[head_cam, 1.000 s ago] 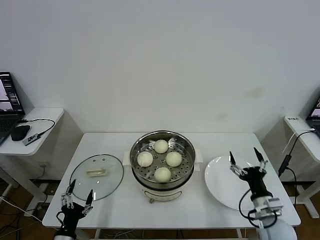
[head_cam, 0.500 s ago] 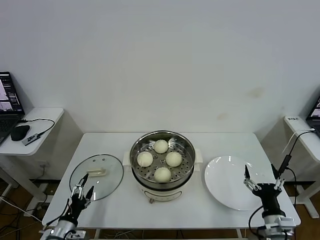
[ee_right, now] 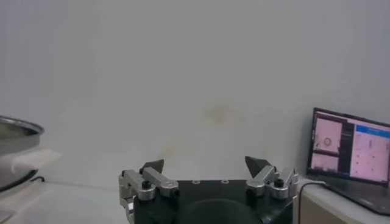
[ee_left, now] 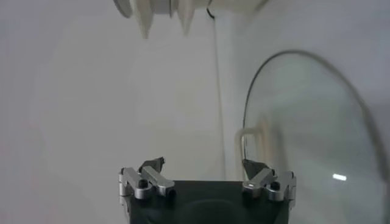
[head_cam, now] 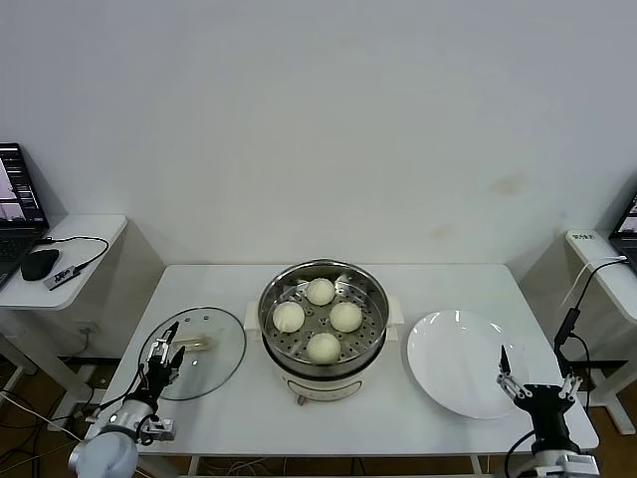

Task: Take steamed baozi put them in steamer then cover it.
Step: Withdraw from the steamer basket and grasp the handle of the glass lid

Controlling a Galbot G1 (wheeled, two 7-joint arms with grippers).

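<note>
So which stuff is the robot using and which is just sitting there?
For the job: four round cream-white buns, shiny round steel steamer pot, round glass lid.
Lying about: flat white plate, black mouse, laptop.

Plain white room with a white counter (head_cam: 239,398) in the middle.
Behind the counter stands a bare white wall (head_cam: 318,129) with faint stains. Left of the counter, a side table (head_cam: 60,261) carries a laptop (head_cam: 18,211) and mouse (head_cam: 41,264); right of it, another small table (head_cam: 603,269).

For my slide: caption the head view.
Four baozi in the open steamer, lid beside it, plate bare.
</note>
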